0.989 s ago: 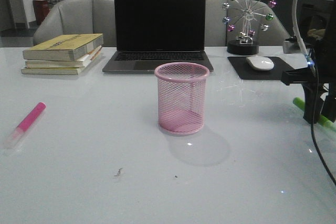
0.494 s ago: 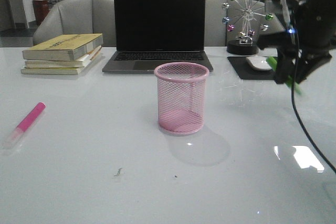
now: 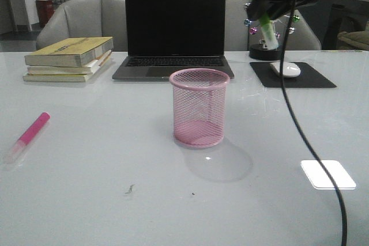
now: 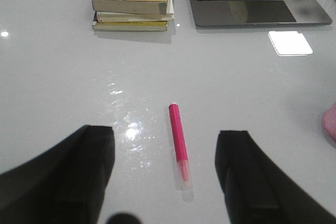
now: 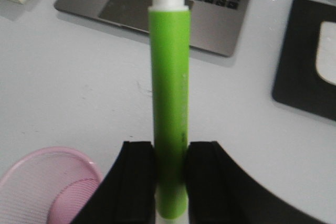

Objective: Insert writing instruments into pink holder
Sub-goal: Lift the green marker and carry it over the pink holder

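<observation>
The pink mesh holder [image 3: 199, 108] stands upright mid-table, with nothing inside it; its rim [image 5: 47, 182] shows beside the right fingers. My right gripper [image 3: 260, 5] hangs high above the table, behind and to the right of the holder, shut on the lime green marker [image 3: 264, 26], which hangs tilted below the fingers. In the right wrist view the green marker [image 5: 169, 93] is clamped between the fingers of the right gripper [image 5: 169, 153]. The pink marker [image 3: 27, 136] lies flat at the table's left. My left gripper [image 4: 167, 135] hovers open over the pink marker [image 4: 178, 140], not touching it.
A laptop [image 3: 174, 33] stands open behind the holder. Stacked yellow books [image 3: 69, 59] sit at the back left. A white mouse [image 3: 285, 69] on a black pad [image 3: 314, 79] and a ferris-wheel ornament [image 3: 271, 50] are at the back right.
My right gripper has risen from the table's right edge with the green marker and swung up and to the left, now high above the table. The pink marker and holder have not moved.
</observation>
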Motion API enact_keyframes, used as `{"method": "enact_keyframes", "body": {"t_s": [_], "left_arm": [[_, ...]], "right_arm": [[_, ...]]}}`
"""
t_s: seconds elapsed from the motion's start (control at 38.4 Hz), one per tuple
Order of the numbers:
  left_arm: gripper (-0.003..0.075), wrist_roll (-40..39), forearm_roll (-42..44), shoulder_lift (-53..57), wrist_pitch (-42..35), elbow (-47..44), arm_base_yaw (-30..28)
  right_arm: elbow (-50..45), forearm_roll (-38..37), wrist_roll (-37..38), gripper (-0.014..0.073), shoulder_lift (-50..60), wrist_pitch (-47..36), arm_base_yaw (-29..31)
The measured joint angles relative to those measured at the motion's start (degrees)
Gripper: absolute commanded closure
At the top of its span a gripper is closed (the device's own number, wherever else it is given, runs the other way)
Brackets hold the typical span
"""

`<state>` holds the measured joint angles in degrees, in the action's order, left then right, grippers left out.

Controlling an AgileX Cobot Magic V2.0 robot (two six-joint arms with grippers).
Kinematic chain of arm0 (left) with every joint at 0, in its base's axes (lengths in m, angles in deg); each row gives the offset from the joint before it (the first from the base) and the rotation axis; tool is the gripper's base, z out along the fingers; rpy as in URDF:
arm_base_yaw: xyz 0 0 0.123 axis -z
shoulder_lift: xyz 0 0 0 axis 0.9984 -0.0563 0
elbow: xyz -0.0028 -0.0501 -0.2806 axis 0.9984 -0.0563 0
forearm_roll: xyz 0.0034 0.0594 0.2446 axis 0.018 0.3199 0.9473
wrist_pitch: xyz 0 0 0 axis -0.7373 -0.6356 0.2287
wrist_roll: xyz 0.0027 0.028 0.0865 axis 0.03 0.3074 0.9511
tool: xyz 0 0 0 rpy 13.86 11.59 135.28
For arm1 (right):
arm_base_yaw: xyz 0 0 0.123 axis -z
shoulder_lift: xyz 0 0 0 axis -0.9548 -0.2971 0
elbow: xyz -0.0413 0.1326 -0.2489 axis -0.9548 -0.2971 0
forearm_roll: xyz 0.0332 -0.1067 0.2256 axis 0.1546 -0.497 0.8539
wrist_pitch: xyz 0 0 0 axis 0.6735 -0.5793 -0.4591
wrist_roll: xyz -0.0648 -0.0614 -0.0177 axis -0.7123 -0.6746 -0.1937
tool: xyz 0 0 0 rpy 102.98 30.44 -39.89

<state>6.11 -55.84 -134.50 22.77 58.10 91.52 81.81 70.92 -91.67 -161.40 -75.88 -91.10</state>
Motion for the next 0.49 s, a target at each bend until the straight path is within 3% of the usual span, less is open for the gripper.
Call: {"method": "enact_keyframes", "body": {"t_s": [0.18,0.49], "left_arm": [[0.0240,0.0,0.0,0.0,0.0,0.0,0.0],[0.0240,-0.1,0.0,0.0,0.0,0.0,0.0]], "right_arm": [[-7.1,0.4,0.0,0.0564,0.1,-14.5,-7.4],[-8.1,0.6,0.0,0.0564,-4.9,-23.5,-11.1]]}}
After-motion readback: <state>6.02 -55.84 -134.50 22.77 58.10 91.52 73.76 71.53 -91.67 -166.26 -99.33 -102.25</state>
